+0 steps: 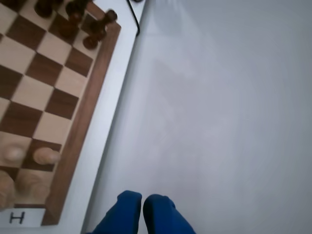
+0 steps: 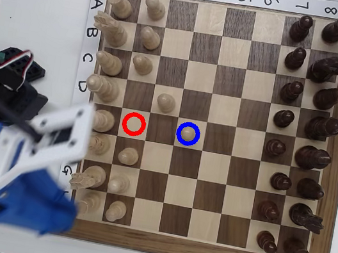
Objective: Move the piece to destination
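In the overhead view the piece [image 2: 187, 132], a small cream pawn, stands upright inside the blue ring of the destination [image 2: 189, 123], a light square in column 4. The red-ringed square [image 2: 134, 124], two columns to its left, has nothing on it. My blue and white arm [image 2: 26, 167] hangs over the board's lower left corner, well away from the pawn. In the wrist view my gripper [image 1: 142, 207] is over bare white table beside the board's H corner. Its blue fingers [image 1: 124, 209] are pressed together with nothing between them.
Pale pieces fill columns 1 and 2, with one pawn [image 2: 166, 103] forward in column 3. Dark pieces [image 2: 298, 129] fill columns 7 and 8. The wrist view shows pale pawns [image 1: 46, 156] near the H label and dark pieces [image 1: 92, 31] at the far edge. Cables [image 2: 4, 66] lie to the left.
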You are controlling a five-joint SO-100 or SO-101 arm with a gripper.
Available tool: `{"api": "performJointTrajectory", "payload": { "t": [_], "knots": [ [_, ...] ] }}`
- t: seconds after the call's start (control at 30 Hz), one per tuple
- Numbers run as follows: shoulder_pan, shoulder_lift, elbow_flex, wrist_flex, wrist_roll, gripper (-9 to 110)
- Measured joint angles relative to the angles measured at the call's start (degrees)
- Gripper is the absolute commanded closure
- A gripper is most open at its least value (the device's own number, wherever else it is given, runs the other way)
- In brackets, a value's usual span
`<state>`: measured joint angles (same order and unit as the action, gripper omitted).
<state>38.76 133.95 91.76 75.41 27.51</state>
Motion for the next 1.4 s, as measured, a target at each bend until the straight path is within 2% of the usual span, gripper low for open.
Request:
{"api": "performJointTrajectory", "payload": {
  "t": [0.5,1.03,1.4],
  "knots": [
    [23.5,20.2,25.6,-10.5,-16.3,101],
    [35.9,38.8,57.8,-21.4,-21.8,101],
    [39.6,51.2,76.6,-20.6,-21.8,101]
  ]
}}
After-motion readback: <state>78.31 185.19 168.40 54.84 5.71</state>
